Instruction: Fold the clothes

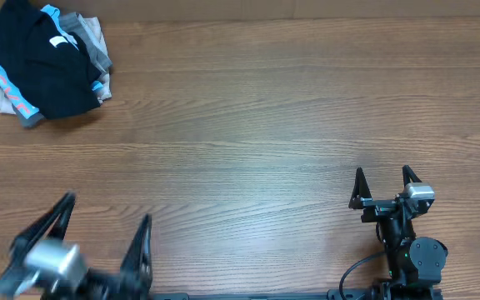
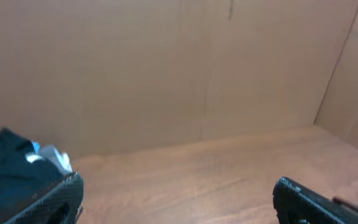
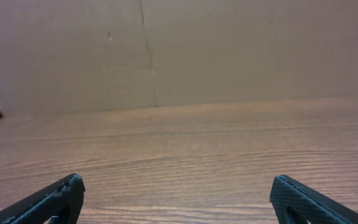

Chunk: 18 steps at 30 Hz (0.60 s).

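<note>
The black garment (image 1: pixel 36 62) lies folded on top of a pile at the table's far left corner, a small white label showing near its top. It also shows at the lower left of the left wrist view (image 2: pixel 11 165). My left gripper (image 1: pixel 107 221) is open and empty at the near left edge, far from the pile; its fingers frame bare table in the left wrist view (image 2: pixel 178 193). My right gripper (image 1: pixel 383 173) is open and empty at the near right, its fingers spread over bare wood in the right wrist view (image 3: pixel 178 196).
Under the black garment lie a light blue tee with red lettering (image 1: pixel 11 96) and grey and beige folded garments (image 1: pixel 94 42). A brown cardboard wall (image 2: pixel 166 68) stands along the table's far edge. The wooden table (image 1: pixel 265 108) spans the view.
</note>
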Tool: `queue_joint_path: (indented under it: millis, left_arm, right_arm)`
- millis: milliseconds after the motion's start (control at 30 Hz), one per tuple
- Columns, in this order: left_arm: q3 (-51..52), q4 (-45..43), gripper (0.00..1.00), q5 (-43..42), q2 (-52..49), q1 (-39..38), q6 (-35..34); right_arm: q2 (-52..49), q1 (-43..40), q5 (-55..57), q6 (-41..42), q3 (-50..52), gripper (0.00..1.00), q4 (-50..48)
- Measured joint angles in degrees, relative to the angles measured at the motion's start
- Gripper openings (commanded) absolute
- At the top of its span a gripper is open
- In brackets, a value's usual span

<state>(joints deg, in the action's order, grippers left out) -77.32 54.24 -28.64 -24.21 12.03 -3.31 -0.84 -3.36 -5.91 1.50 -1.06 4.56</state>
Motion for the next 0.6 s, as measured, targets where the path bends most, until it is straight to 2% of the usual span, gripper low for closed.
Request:
queue_joint_path:
  millis: [67, 233, 367, 433, 600]
  left_arm:
    - [11.9, -6.5, 1.00, 2.0, 4.3, -2.4, -0.4]
    - [31.3, -23.5, 1.00, 5.7, 14.4, -5.6, -1.0]
    - [45.0, -36.1, 1.00, 8.7, 17.2, -6.8, -1.0]
    - [53.2, -41.2, 1.00, 11.0, 19.1, -7.4, -1.1]
    - [62.5, -46.6, 1.00, 14.2, 22.8, -9.0, -1.1]
  right_arm:
    - [0.0, 0.0, 0.0, 0.0, 0.0, 1.00, 0.0]
    - [0.0, 0.0, 0.0, 0.0, 0.0, 1.00, 0.0]
    - [0.0, 0.0, 0.0, 0.0, 0.0, 1.00, 0.0]
    - [0.0, 0.0, 0.0, 0.0, 0.0, 1.00, 0.0]
    - [0.0, 0.0, 0.0, 0.0, 0.0, 1.00, 0.0]
